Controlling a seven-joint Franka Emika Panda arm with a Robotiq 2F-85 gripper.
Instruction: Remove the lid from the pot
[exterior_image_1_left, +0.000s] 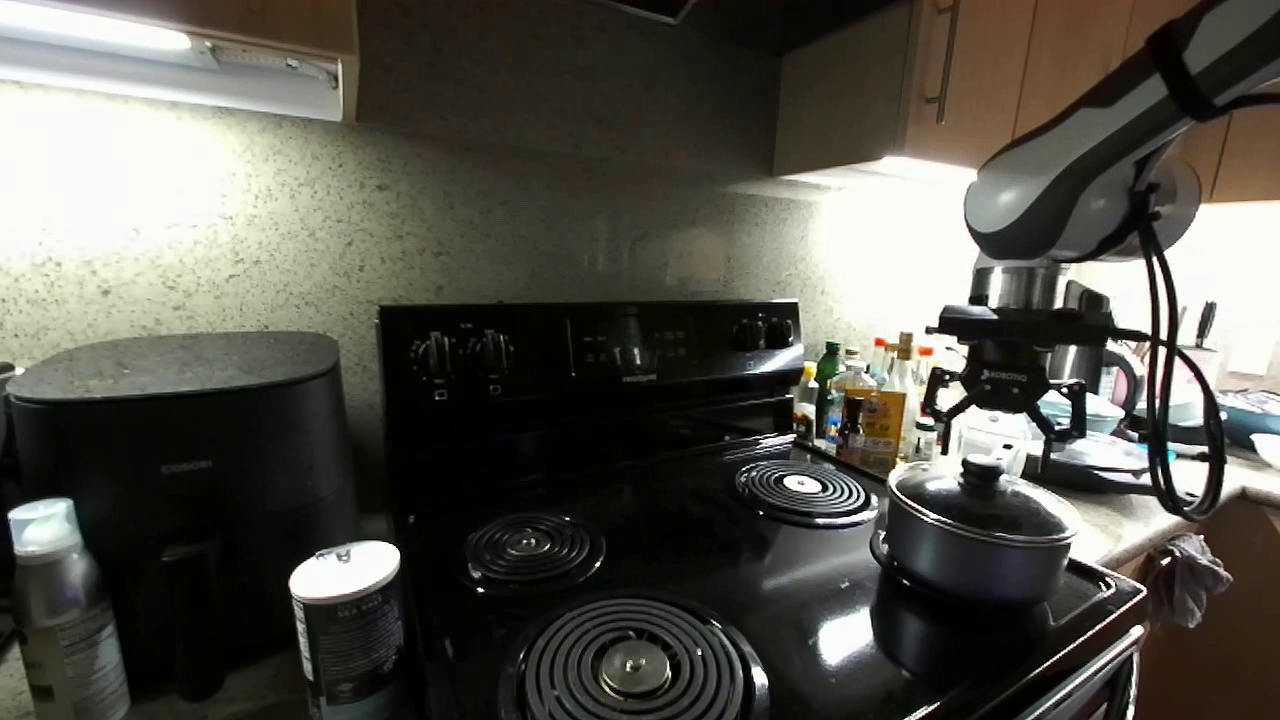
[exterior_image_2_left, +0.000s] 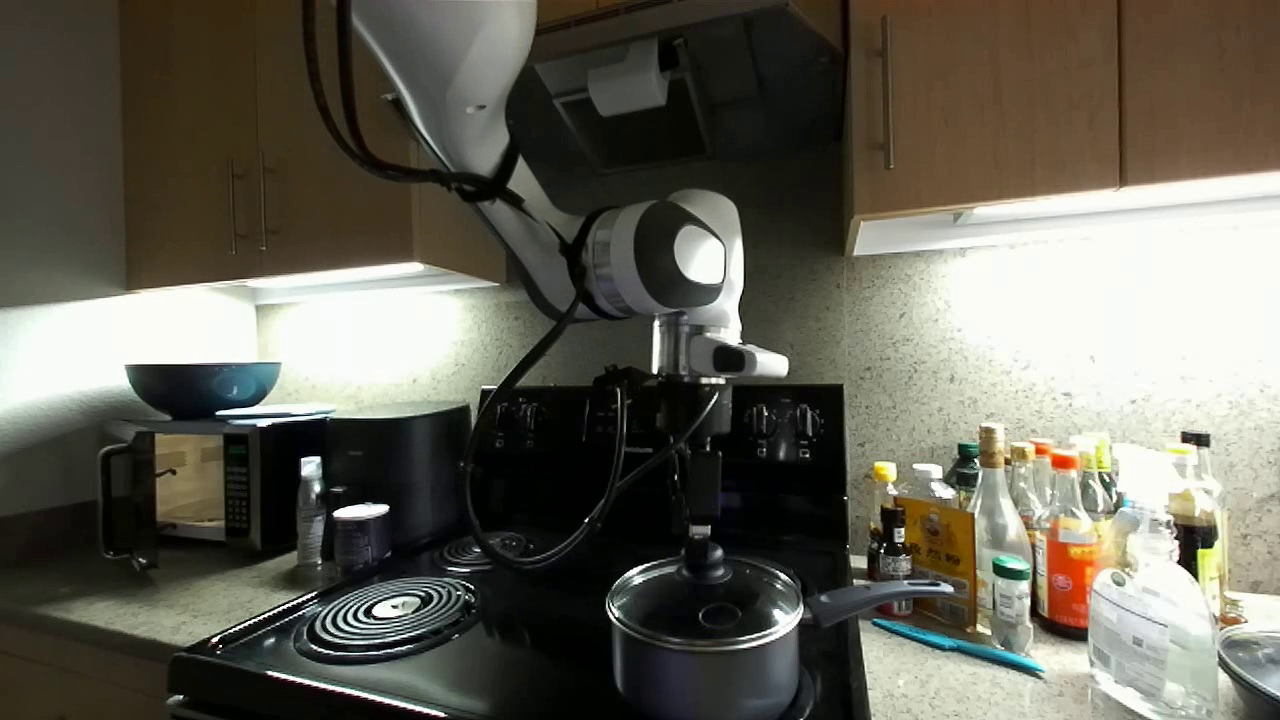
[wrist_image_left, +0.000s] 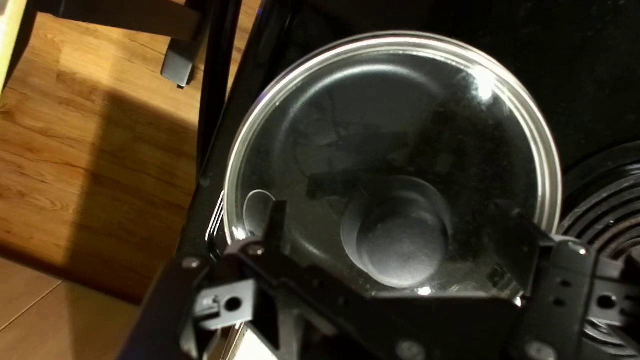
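Note:
The lid, glass with a metal rim, sits on the dark grey pot in both exterior views: lid (exterior_image_1_left: 1015, 508), pot (exterior_image_1_left: 975, 565); lid (exterior_image_2_left: 650, 605), pot (exterior_image_2_left: 700, 678). The lid's dark knob (exterior_image_1_left: 983, 470) stands up at its centre. The pot's long handle (exterior_image_2_left: 880, 598) points toward the bottles. My gripper (exterior_image_1_left: 993, 445) is open and empty, pointing down just over the knob; it also shows edge-on (exterior_image_2_left: 698, 535). In the wrist view the lid (wrist_image_left: 350, 115) fills the middle, and the knob (wrist_image_left: 402, 247) lies between the spread fingers (wrist_image_left: 401, 220) with a gap on each side.
The pot stands on the front burner beside the counter with bottles (exterior_image_2_left: 1065, 560), a spray bottle (exterior_image_2_left: 1145, 640) and a blue knife (exterior_image_2_left: 960, 648). Other coil burners (exterior_image_1_left: 635, 670) lie alongside. A black appliance (exterior_image_1_left: 180, 470) stands beyond the stove. A cable (exterior_image_1_left: 1160, 380) hangs from the arm.

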